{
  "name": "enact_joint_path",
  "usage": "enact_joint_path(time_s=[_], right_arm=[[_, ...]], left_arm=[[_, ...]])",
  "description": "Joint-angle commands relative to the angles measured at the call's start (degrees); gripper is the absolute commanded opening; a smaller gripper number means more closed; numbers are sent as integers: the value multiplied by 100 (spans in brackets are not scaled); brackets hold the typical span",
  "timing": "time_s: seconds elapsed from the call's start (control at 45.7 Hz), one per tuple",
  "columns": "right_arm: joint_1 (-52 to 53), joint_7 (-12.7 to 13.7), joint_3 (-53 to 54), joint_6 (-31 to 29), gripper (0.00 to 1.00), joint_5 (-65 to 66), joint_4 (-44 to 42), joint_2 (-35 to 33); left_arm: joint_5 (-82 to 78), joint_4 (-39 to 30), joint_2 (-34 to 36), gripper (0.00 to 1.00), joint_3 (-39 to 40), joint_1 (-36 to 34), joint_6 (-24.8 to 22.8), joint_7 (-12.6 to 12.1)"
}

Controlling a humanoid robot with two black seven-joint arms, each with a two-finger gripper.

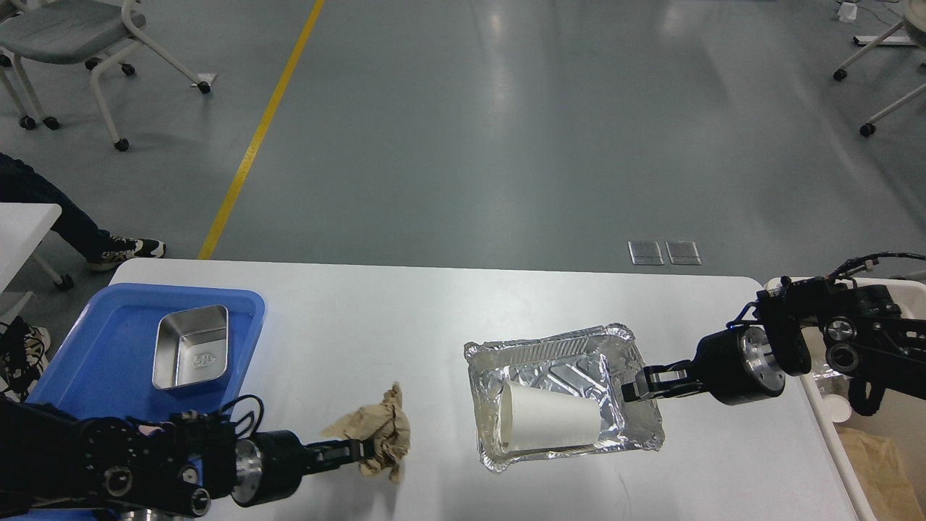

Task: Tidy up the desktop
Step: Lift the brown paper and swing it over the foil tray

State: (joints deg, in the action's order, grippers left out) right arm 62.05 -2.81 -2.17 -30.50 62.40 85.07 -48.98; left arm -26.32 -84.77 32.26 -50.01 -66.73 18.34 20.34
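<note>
Desktop (405, 318): left end effector (359, 452) clamping crumpled brown paper (376, 438), right end effector (635, 388) pinching foil tray (542, 347) rim.

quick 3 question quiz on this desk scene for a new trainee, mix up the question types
1. True or false: the white paper cup stands upright in the foil tray.
2. What does the left gripper hold? A) a spoon B) a crumpled brown paper C) a sponge
3. Fill in: the steel container sits in the ____ tray.

Key
1. False; it lies on its side.
2. B
3. blue; the right gripper grips the foil tray's right rim above the desktop.
</note>
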Motion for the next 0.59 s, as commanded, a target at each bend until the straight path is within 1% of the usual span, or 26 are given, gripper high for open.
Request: enact_joint_path(time_s=[0.0,0.197,0.241,0.284,0.437,0.569], right_arm=[[0,0,-3,0,0,0,1,11],[0,0,-3,0,0,9,1,3],[0,0,-3,0,0,9,1,3],[0,0,-3,0,0,9,1,11],[0,0,-3,0,0,18,1,3],[0,0,-12,0,0,18,9,-6]], left_arm=[[-163,-198,649,3,-8,-69,-23,32],[-286,-426,1554,4,-8,-367,-120,58],[-383,-584,1966,4,0,-700,-338,84],[-392,-629,2135,4,9,-885,-444,84],[-392,-717,2574,5,44,-1606,-893,76],[-392,-726,2803,5,88,-2387,-1455,67]])
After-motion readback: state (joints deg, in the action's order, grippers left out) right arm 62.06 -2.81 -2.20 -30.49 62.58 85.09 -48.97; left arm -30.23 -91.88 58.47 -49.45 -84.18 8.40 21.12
